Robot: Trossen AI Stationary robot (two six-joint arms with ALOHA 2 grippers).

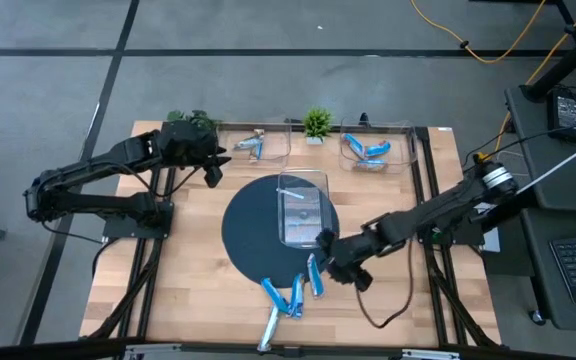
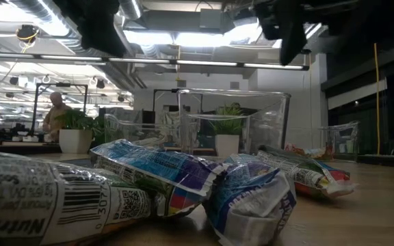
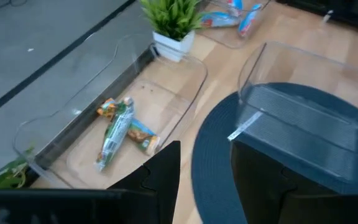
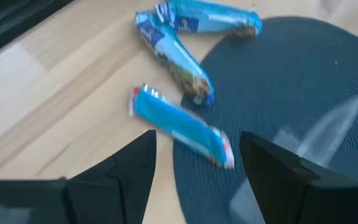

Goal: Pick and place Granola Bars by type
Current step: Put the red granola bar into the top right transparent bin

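Note:
Several blue granola bars lie on the wood near the table's front edge: one (image 1: 314,275) with red ends (image 4: 179,127) half on the dark round mat (image 1: 258,240), two more (image 4: 176,56) beyond it, and others (image 1: 286,300) nearer the edge. My right gripper (image 1: 334,262) hangs open well above the red-ended bar, lined up with it and not touching it (image 4: 194,177). My left gripper (image 1: 211,168) is mostly closed and holds nothing, above the mat's far left edge (image 3: 207,186), beside the far left bin (image 3: 123,93).
A clear bin (image 1: 303,208) stands on the mat at the centre. The far left bin (image 1: 256,143) holds brown and silvery bars (image 3: 120,127); the far right bin (image 1: 373,150) holds blue ones. Small potted plants (image 1: 317,123) stand along the far edge.

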